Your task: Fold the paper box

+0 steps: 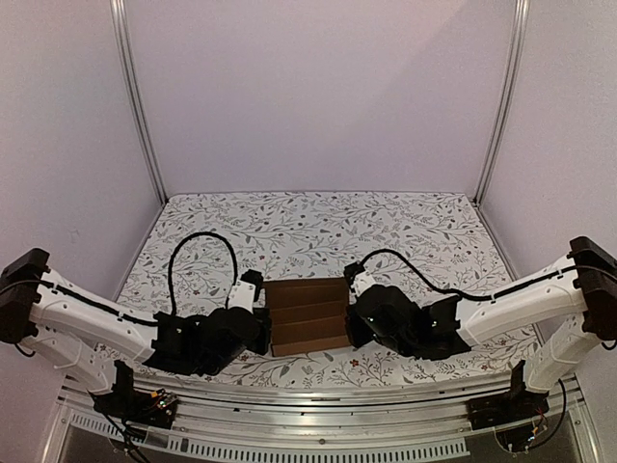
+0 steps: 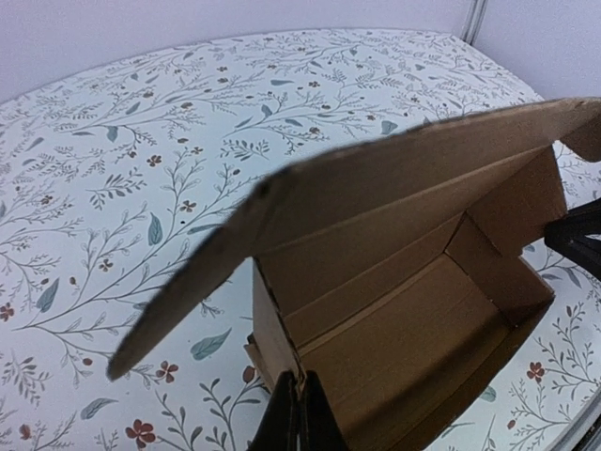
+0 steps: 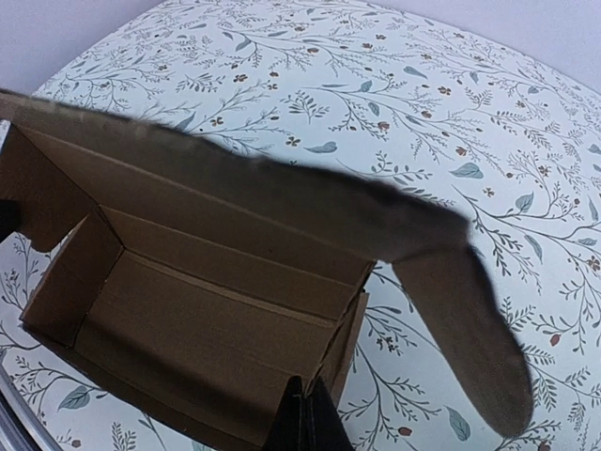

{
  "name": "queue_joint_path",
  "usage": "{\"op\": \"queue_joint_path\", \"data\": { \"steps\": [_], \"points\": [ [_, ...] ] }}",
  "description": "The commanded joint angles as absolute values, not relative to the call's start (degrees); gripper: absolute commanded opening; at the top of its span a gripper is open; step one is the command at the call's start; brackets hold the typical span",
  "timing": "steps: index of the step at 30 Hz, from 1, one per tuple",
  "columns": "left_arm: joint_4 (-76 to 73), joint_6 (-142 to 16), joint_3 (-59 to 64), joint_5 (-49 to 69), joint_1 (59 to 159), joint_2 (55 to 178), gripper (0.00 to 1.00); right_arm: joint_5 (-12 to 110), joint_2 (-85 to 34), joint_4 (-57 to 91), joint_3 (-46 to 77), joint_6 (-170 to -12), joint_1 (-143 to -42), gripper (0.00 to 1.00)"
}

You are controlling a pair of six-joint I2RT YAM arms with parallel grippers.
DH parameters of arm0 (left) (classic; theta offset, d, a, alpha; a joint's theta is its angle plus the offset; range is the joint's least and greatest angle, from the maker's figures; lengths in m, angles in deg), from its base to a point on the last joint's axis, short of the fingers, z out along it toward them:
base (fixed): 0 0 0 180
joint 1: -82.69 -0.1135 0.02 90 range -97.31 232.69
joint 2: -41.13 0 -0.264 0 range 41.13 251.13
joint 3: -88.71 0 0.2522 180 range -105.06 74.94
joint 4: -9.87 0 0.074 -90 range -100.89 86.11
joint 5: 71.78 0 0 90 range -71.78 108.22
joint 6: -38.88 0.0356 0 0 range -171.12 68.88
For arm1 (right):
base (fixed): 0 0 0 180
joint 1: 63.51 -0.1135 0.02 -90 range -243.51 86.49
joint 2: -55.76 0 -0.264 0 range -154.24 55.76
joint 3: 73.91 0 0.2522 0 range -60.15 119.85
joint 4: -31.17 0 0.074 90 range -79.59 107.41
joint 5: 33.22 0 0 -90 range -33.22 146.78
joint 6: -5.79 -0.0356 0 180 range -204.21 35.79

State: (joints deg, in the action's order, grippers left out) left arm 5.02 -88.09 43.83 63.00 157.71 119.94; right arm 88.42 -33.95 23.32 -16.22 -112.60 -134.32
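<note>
The paper box [image 1: 308,316] is a brown cardboard carton, open at the top, standing on the flowered table near its front edge between both arms. Its lid flap [image 2: 376,178] stands raised over the cavity, with a side tab [image 3: 465,329] hanging off one end. My left gripper [image 2: 300,395] is shut on the top edge of the box's left end wall [image 2: 272,329]. On the opposite side, my right gripper [image 3: 307,399] is shut on the right end wall [image 3: 346,343]. The box's inner floor [image 3: 188,348] shows bare.
The flowered table cover [image 1: 318,227] stretches behind the box to the white back wall. Metal frame posts [image 1: 140,106] rise at both back corners. A black cable [image 1: 198,241] loops up from the left arm, another [image 1: 415,265] from the right.
</note>
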Motion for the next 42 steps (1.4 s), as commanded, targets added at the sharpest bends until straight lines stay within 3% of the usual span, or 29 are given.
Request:
{"op": "queue_joint_path", "data": {
  "steps": [1,21,29,37,42],
  "points": [
    [6.7,-89.8,42.9,58.5,158.7,122.1,0.00,87.7,-36.5,22.8,-15.5,-114.1,-136.3,0.00],
    [2.6,-93.5,41.7,58.0,159.2,125.8,0.00,89.9,-36.4,20.5,-16.5,-116.7,-138.1,0.01],
    [0.8,-94.0,41.5,59.7,160.0,125.7,0.00,91.4,-30.7,18.4,-18.3,-117.1,-138.2,0.29],
    [-0.7,-93.9,39.9,61.3,160.8,127.4,0.00,90.9,-21.2,12.9,-19.7,-115.0,-138.2,0.42],
    [-1.5,-93.9,38.8,62.3,161.2,128.2,0.00,89.5,-13.9,8.2,-21.1,-112.4,-138.2,0.44]
  ]
}}
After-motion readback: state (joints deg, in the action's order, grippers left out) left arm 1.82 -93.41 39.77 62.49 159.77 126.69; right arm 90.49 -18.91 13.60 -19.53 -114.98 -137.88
